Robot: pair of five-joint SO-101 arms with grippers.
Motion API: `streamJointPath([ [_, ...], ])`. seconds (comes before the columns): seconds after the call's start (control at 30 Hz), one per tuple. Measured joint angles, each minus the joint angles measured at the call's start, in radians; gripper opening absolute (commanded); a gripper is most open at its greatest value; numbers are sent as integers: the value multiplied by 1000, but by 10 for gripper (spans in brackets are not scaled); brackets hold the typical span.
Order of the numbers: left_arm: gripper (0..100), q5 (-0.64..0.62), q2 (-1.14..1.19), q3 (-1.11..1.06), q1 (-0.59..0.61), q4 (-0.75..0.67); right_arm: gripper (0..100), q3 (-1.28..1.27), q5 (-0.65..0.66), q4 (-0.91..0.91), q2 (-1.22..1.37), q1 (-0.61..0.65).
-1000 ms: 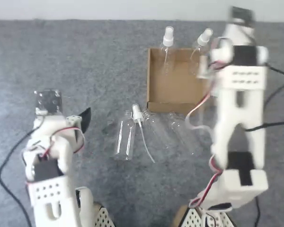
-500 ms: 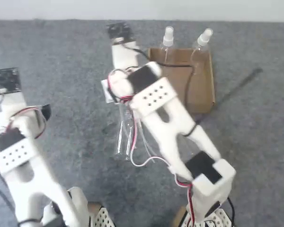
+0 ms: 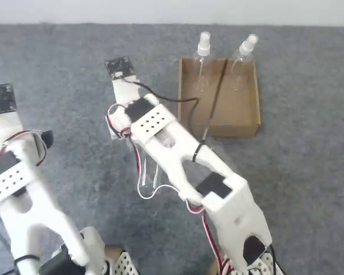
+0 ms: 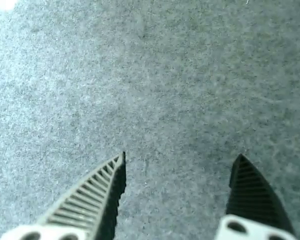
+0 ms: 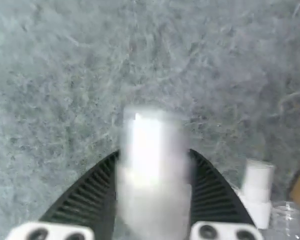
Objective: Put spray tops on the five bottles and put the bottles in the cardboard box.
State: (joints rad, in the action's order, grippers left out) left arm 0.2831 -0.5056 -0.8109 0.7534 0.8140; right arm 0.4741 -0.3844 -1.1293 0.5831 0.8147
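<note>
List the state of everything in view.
Left gripper: open, empty.
Right gripper: shut on spray top.
Other top: not gripped.
Box: open, two bottles inside.
Boxed bottles: tops on.
Table bottles: lying flat.

Brown box [image 3: 235,109], grey (speckled) carpet [image 3: 74,69], seemingly white spray top [image 5: 152,165].

Two upright bottles [image 3: 202,66] line the cardboard box's [image 3: 235,130] far wall, a cable [image 3: 215,97] slants across its open middle.
</note>
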Motion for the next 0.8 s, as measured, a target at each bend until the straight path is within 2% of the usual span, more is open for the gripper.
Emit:
streamJointPath([
  [0.37,311,0,0,0,2,0,127,0,3,18,98,3],
  [0.63,311,0,0,0,3,0,336,0,3,-28,98,3],
  [0.8,311,0,0,0,2,11,328,66,3,-173,74,-12],
])
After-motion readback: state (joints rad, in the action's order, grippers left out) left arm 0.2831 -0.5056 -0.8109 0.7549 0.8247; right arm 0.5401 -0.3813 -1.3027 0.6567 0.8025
